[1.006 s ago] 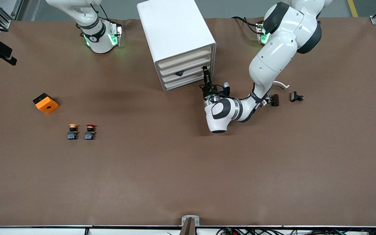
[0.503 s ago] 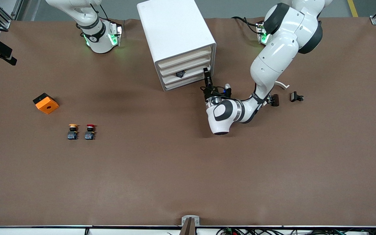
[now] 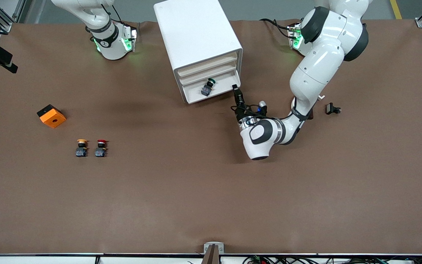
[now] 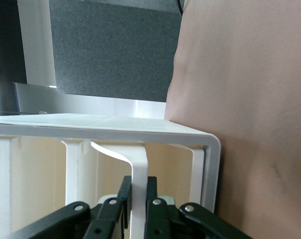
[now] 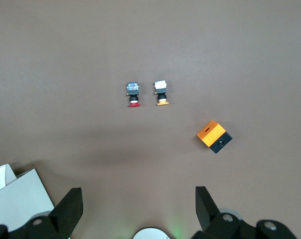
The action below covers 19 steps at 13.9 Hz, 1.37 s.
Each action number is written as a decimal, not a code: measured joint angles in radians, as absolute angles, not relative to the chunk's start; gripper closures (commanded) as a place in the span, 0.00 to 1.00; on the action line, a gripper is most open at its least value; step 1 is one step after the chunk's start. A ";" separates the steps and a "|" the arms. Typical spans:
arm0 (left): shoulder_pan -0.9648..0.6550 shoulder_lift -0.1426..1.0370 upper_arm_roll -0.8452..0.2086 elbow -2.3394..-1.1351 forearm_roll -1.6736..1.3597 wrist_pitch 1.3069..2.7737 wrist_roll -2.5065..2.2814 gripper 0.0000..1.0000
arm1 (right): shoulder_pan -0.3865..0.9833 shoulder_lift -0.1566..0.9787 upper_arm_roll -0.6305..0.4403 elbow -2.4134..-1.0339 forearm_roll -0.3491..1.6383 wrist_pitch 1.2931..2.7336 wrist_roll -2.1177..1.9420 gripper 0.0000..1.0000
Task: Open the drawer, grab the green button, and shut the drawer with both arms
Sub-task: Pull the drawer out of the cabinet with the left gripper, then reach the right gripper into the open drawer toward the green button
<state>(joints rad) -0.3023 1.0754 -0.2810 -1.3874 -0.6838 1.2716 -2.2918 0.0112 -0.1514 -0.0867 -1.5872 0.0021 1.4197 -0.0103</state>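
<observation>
Since a second ago the drawer point(image 3: 213, 88) has slid out of the cabinet point(image 3: 196, 40) toward the front camera, and the left arm point(image 3: 315, 69) has drawn back with it. The green-capped button point(image 3: 208, 87), then only a dark shape in the slot, now shows in full, lying inside the drawer.

Drawer is the third down of four alike, partly open. Left tool point(image 3: 236, 89) sits at the drawer's corner toward the left arm's end; in the left wrist view its fingers point(image 4: 124, 194) are pinched tight on the thin white handle point(image 4: 138, 194) of the drawer.

Right tool point(image 5: 138, 214) hangs high above the worktop point(image 3: 211, 190), fingers spread wide, holding nothing; right arm point(image 3: 101, 25) waits near its base.

Toward the right arm's end: yellow-capped button point(image 3: 81, 147) and red-capped button point(image 3: 101, 147) side by side, lying on their sides; orange block point(image 3: 51, 116) farther from the front camera than these. Small black part point(image 3: 332, 108) lies near the left arm's elbow.
</observation>
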 measured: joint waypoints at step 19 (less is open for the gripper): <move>-0.217 1.076 -0.270 -1.338 -0.721 1.236 -2.304 0.00 | 0.065 0.113 -0.092 -1.559 -0.005 1.465 0.116 0.00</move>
<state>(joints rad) -0.2173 1.0755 -0.2702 -1.3383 -0.7214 1.2358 -2.3042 0.0648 0.1125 -0.0922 -1.5591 -0.0045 1.4655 0.1163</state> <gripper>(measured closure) 0.458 0.000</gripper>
